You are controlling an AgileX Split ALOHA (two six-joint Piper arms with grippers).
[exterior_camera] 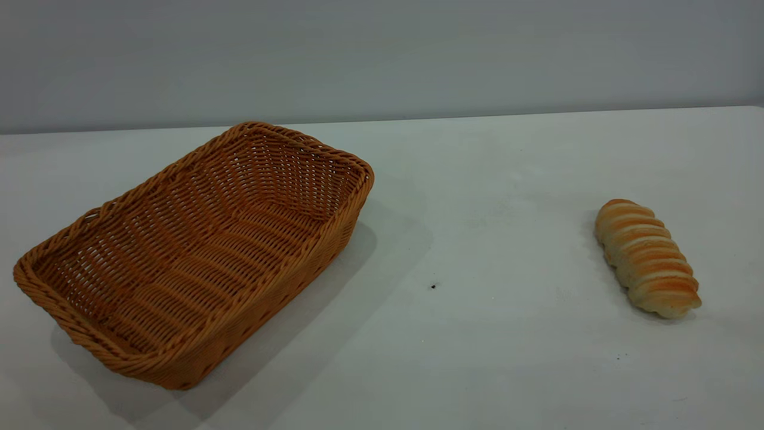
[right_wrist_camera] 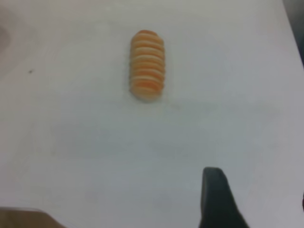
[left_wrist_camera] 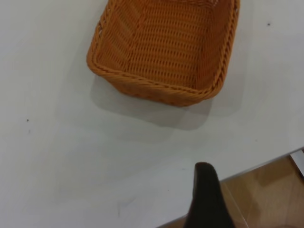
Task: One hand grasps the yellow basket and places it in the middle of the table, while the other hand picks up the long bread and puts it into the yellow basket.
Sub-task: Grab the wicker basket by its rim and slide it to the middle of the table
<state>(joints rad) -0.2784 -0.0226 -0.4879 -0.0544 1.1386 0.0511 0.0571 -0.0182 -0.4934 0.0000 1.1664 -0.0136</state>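
Exterior view shows the white tabletop (exterior_camera: pixel 489 197) running the whole width of the scene, with a grey wall behind it. On its left part sits the yellow basket (exterior_camera: pixel 197 257), a big rectangular woven tray with a braided rim and sloping sides, turned at an angle so one short end points toward the far middle of the tabletop and the other toward the near left edge. It is upright and holds nothing. Well apart from it, on the right part of the tabletop, lies the long bread (exterior_camera: pixel 647 258), an oblong cream loaf with golden-orange ridges across it, resting flat and slightly angled. A tiny dark speck (exterior_camera: pixel 433 286) marks the surface between the two, nearer the middle.

No arm shows in that view. From the left wrist camera, the basket (left_wrist_camera: pixel 164 47) lies ahead, and one dark finger of the left pincer (left_wrist_camera: pixel 209 199) pokes in near the tabletop's edge, over the boundary with a wood-coloured floor (left_wrist_camera: pixel 270 190); that pincer is spread. From the right wrist camera the bread (right_wrist_camera: pixel 147 65) lies ahead, untouched, and one dark finger of the right pincer (right_wrist_camera: pixel 216 199) hangs over bare tabletop; that pincer is partly spread.
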